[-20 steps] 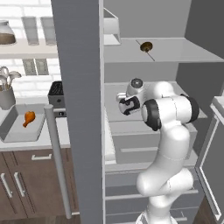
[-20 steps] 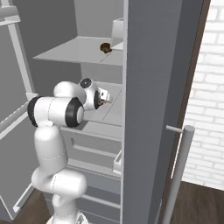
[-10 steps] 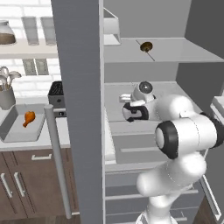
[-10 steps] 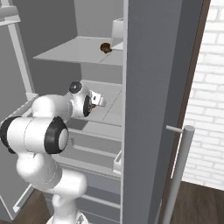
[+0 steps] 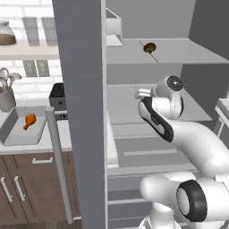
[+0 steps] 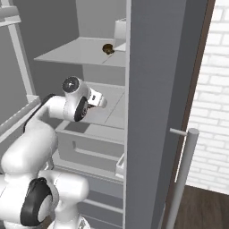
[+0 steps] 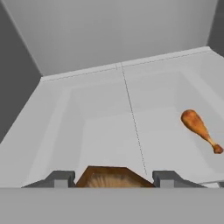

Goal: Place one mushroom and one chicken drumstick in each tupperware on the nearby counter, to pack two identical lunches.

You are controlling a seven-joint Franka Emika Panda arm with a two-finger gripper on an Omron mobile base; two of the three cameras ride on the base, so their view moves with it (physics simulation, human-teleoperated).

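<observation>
Hand view: claw (image 7: 114, 178) clasping mushroom (image 7: 113, 177).

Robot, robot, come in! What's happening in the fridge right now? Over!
Tool inside fridge, gripping a brown mushroom. Drumstick loose on the shelf ahead. One drumstick already in counter tupperware. Path clear.

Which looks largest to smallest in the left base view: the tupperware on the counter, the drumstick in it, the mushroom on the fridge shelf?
1. tupperware, clearly the largest.
2. drumstick and mushroom look about alike in that view; the mushroom sits deeper in the fridge, so I would not rank them.
</observation>
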